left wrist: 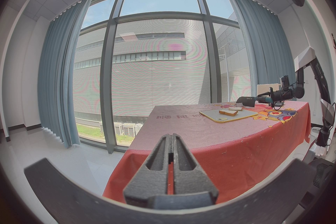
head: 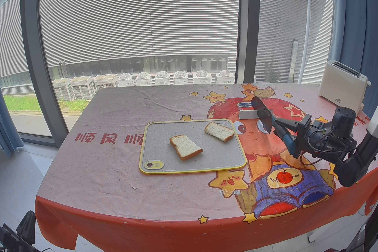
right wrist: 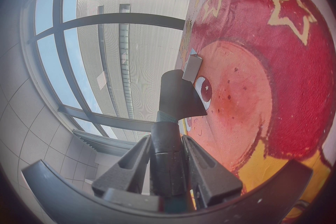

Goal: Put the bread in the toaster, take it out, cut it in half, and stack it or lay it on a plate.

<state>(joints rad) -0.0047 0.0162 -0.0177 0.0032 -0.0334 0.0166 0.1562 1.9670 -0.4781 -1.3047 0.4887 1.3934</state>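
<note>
Two halves of toasted bread lie apart on the grey cutting board [head: 220,160]: one half [head: 186,146] near its middle, the other half [head: 219,131] at its far right corner. My right gripper [head: 293,138] hovers to the right of the board, shut on a knife [head: 264,113] with a dark blade and teal handle; the blade [right wrist: 178,95] points up and away over the table. The white toaster [head: 342,84] stands at the far right edge. My left gripper [left wrist: 170,168] is shut with nothing in it, held low and away from the table's left side.
A small grey knife holder [head: 248,113] sits on the orange printed tablecloth [head: 110,170] behind the board. Large windows rise just beyond the table's far edge. Bare cloth lies left of and in front of the board.
</note>
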